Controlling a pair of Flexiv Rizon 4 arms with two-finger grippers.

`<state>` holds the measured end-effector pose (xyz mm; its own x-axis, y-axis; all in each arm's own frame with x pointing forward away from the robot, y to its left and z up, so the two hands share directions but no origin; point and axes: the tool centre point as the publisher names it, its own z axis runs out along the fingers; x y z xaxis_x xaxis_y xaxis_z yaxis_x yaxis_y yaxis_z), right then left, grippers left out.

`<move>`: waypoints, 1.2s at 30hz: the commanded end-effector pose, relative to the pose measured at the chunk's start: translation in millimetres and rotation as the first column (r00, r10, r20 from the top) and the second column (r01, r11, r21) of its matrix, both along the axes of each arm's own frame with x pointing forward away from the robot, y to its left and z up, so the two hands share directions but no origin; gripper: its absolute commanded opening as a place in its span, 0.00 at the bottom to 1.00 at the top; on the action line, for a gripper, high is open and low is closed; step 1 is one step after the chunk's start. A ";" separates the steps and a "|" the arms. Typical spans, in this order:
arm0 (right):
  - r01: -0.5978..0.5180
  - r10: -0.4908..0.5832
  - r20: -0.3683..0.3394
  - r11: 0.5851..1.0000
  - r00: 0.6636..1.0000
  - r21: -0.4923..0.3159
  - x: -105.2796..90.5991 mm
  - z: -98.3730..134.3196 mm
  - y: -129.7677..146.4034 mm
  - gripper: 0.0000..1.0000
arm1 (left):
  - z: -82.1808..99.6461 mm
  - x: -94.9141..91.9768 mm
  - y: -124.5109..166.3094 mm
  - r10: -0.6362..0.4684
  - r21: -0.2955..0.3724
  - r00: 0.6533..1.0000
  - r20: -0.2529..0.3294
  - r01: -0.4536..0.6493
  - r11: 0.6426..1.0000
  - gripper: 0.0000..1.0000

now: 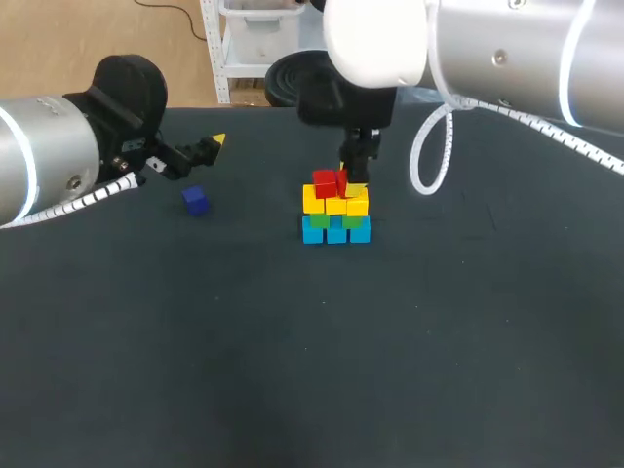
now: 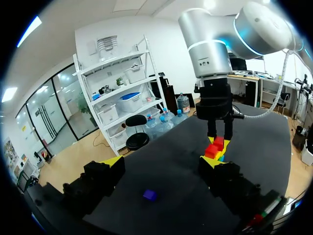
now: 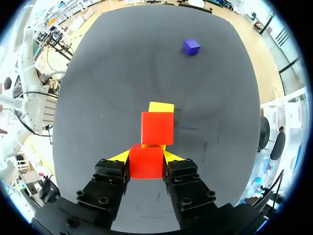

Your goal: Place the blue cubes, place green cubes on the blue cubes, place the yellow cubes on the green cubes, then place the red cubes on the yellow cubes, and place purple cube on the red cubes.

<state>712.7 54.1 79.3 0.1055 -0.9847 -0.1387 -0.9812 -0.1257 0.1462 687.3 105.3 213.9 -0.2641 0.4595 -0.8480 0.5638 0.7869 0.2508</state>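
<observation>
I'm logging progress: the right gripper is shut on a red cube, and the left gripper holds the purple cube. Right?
The left gripper holds nothing: the left wrist view shows the purple cube lying on the table ahead of its open fingers. The right gripper is shut on a red cube.

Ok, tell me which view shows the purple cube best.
The head view: the purple cube lies alone on the table, apart from the cube stack, near the left gripper. The left wrist view shows it small, ahead of that gripper's open fingers; the right wrist view shows it far beyond the stack.
</observation>
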 end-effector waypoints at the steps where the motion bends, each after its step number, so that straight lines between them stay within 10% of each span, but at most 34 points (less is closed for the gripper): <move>1: 0.004 -0.004 0.004 1.000 1.000 0.006 1.4 0.7 -0.4 0.00 | -1.4 0.5 -1.5 0.004 -0.001 1.000 0.005 -0.004 1.000 1.00; 36: -0.027 0.028 -0.005 1.000 1.000 0.013 1.9 -1.9 5.4 0.13 | -1.4 0.5 -1.5 0.004 -0.001 1.000 0.005 -0.004 1.000 1.00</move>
<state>714.0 59.1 77.8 0.1318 -0.9797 -0.1509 -0.9768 -0.1543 0.1487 687.3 105.3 213.9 -0.2641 0.4595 -0.8480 0.5638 0.7869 0.2509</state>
